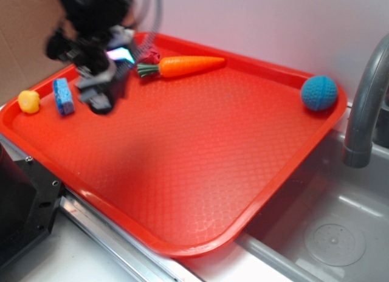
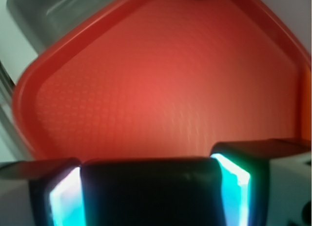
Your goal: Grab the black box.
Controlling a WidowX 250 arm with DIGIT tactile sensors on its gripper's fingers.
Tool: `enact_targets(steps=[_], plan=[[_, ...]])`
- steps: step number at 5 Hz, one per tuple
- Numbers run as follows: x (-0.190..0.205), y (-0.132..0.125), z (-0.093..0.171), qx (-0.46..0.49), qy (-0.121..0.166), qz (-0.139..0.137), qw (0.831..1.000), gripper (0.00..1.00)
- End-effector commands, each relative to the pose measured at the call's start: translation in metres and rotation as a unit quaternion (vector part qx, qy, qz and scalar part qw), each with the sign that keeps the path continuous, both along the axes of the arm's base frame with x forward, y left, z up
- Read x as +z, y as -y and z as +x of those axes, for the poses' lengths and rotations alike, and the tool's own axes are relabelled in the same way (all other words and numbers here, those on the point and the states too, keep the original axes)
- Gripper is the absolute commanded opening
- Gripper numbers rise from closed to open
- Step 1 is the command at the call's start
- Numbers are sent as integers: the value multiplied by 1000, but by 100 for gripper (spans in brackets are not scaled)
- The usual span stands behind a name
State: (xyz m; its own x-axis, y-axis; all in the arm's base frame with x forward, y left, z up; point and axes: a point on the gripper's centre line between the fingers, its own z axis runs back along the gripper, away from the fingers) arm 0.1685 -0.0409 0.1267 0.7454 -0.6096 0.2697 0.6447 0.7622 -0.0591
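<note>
Wrist view shows the gripper (image 2: 148,187) clamped on the box (image 2: 148,192), which fills the gap between the two glowing fingers (image 2: 66,197) above the tray (image 2: 161,89). Exterior view, blurred, has the gripper (image 1: 103,96) raised over the tray's (image 1: 200,154) far left corner, beside the sponge (image 1: 63,96), with carrot (image 1: 188,65) and ball (image 1: 319,92) farther along the back rim.

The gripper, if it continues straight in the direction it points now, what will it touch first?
Probably only the bare red tray. The gripper is shut on the black box, and the wrist view shows nothing else ahead, though depth is unclear.
</note>
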Motion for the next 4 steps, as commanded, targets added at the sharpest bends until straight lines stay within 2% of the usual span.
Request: enact_targets(steps=[1,2,3,4], plan=[[42,-24,-7,140,8,-45,989,0],[64,-28,1,149,13,-38,988,0],[75,-32,4,155,0,-51,987,0],[73,-30,5,156,-10,-49,987,0]])
